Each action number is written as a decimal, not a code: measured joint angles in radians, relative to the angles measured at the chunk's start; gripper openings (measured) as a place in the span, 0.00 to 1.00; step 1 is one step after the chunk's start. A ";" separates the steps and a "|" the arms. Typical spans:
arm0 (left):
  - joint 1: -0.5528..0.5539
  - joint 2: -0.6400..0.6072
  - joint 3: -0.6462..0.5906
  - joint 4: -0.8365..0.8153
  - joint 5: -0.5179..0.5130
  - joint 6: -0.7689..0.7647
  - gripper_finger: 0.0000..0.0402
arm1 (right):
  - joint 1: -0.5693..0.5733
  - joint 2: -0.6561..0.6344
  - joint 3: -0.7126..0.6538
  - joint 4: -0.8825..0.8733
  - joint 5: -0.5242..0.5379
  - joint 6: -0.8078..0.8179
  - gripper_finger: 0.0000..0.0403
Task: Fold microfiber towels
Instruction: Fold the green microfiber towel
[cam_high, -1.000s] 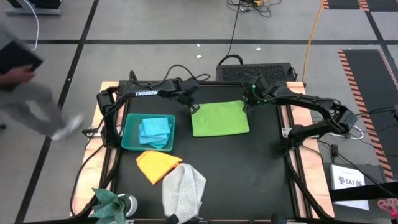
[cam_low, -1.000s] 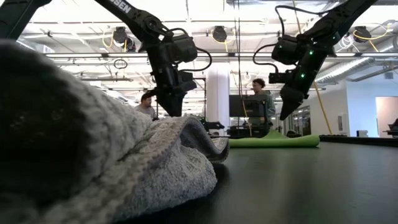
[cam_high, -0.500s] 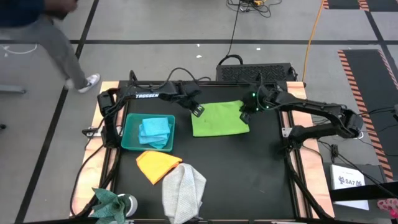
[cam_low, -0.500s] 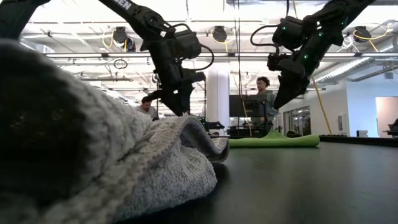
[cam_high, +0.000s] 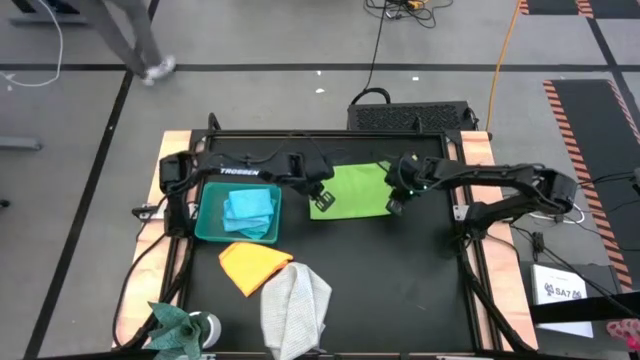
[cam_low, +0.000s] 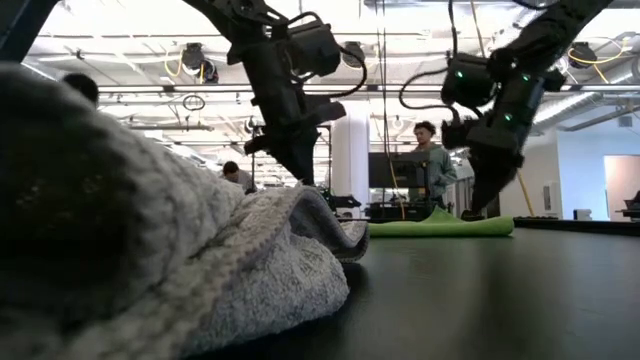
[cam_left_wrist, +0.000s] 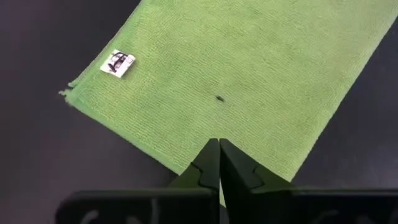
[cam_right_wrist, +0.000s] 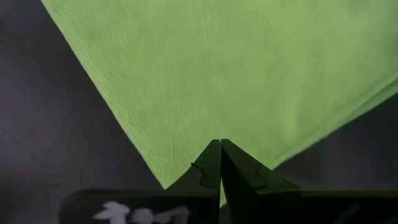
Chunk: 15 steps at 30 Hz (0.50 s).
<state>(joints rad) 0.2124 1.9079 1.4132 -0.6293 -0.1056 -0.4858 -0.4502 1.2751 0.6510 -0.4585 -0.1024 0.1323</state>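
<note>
A lime green towel (cam_high: 352, 190) lies flat, folded, on the black table toward its far side. In the left wrist view it (cam_left_wrist: 236, 81) shows a small white label (cam_left_wrist: 117, 63). My left gripper (cam_high: 320, 207) is shut over the towel's near left corner. My right gripper (cam_high: 397, 205) is shut over its near right corner. In the low view the right fingertips end at the green towel's top, the left ones higher, above the grey towel. A light blue towel (cam_high: 250, 208) lies in the bin.
A teal bin (cam_high: 208, 222) stands left of the green towel. An orange-yellow towel (cam_high: 252, 265) and a crumpled light grey towel (cam_high: 295, 305) lie toward the near edge, and a teal towel (cam_high: 175, 322) lies at the near left corner. The grey towel (cam_low: 180, 270) fills the low view's left side.
Both grippers have moved toward the table's near edge, from the green towel's far corners to its near corners, the right one sinking a little. Both have shut. The green towel has stayed flat where it was.
</note>
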 joint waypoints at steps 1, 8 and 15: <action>-0.006 0.003 0.000 0.003 -0.008 -0.001 0.01 | 0.003 0.000 -0.020 0.019 0.000 0.013 0.00; -0.029 0.038 -0.013 0.024 -0.038 -0.030 0.01 | 0.015 -0.001 -0.132 0.149 0.001 0.078 0.00; -0.038 0.074 -0.056 0.050 -0.041 -0.088 0.00 | 0.014 -0.009 -0.143 0.164 0.001 0.064 0.00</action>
<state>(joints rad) 0.1742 1.9820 1.3567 -0.5790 -0.1467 -0.5734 -0.4362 1.2663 0.5080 -0.2944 -0.1012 0.1967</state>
